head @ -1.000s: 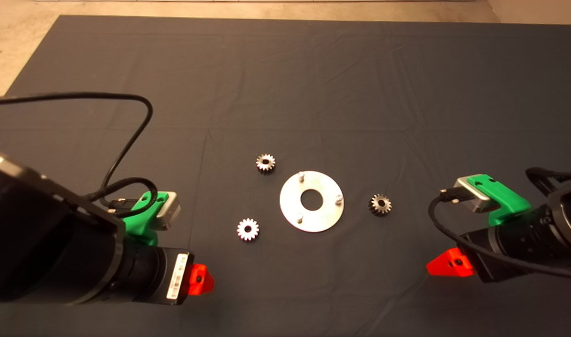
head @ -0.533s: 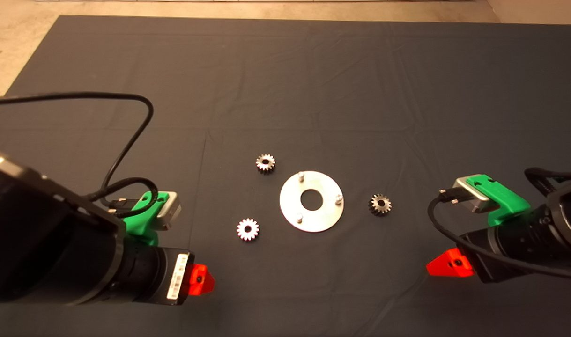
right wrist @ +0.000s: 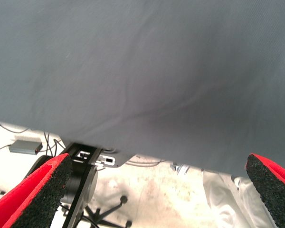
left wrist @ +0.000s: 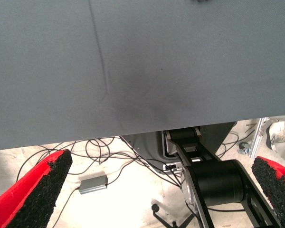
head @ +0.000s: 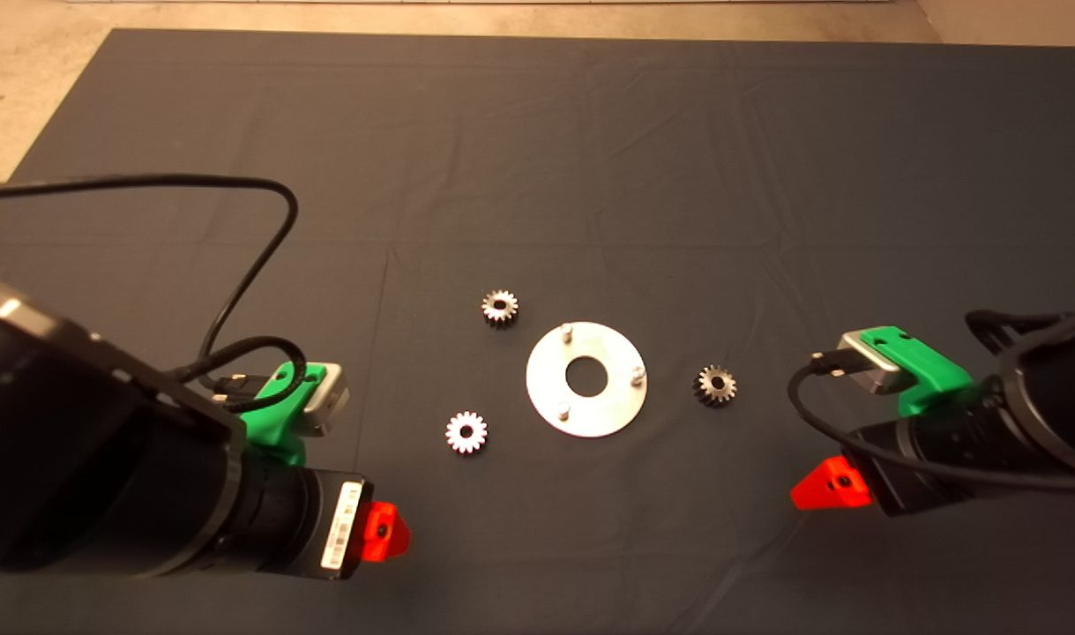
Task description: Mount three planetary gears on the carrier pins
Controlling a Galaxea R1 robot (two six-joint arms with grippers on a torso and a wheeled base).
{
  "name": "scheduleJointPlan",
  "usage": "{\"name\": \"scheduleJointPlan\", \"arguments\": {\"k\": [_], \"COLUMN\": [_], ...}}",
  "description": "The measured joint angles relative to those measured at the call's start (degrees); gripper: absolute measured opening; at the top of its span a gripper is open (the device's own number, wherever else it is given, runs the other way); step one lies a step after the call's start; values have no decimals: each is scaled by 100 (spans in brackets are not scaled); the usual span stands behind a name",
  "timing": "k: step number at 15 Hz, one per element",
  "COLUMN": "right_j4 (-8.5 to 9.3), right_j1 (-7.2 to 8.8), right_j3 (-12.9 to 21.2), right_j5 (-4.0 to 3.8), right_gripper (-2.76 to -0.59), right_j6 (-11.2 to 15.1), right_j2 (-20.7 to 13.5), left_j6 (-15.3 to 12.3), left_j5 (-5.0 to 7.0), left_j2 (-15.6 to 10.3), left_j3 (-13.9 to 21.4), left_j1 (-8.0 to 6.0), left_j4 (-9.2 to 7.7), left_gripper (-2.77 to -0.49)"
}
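Both my left gripper (left wrist: 156, 190) and right gripper (right wrist: 156, 190) stand released; the three planetary gears (head: 466, 432) around the plate (head: 616, 406) look small, rigid, slippery steel, best pinched across the teeth.

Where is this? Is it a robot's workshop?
Probably a robot lab or test bench. Two robot grippers, left gripper and right gripper, hover over a dark mat with loose planetary gears, and cables trail on the floor.
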Motion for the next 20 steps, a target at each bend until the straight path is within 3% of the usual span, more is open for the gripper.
{"name": "scheduleJointPlan", "arguments": {"k": [5, 7, 11, 14, 20], "right_j4": [-185, -333, -496, -604, -767], "right_j1": [-675, -848, -996, -1023, -1065], "right_j3": [-1038, -1396, -1947, -2267, -2641], "right_j5": [-5, -7, 1, 1, 0], "right_gripper": [-63, -63, -63, -63, -63], "right_j6": [-1090, -1354, -1806, -2066, -2542], "right_j2": [159, 335, 756, 995, 1141], "left_j6": [2, 2, 2, 2, 2], "left_j5": [2, -2, 0, 0, 0], "left_j2": [55, 56, 55, 55, 57], "left_j3": [0, 0, 0, 0, 0], "left_j1": [0, 0, 0, 0, 1], "left_j4": [0, 0, 0, -6, -44], "left_gripper": [-50, -50, -50, -50, -50]}}
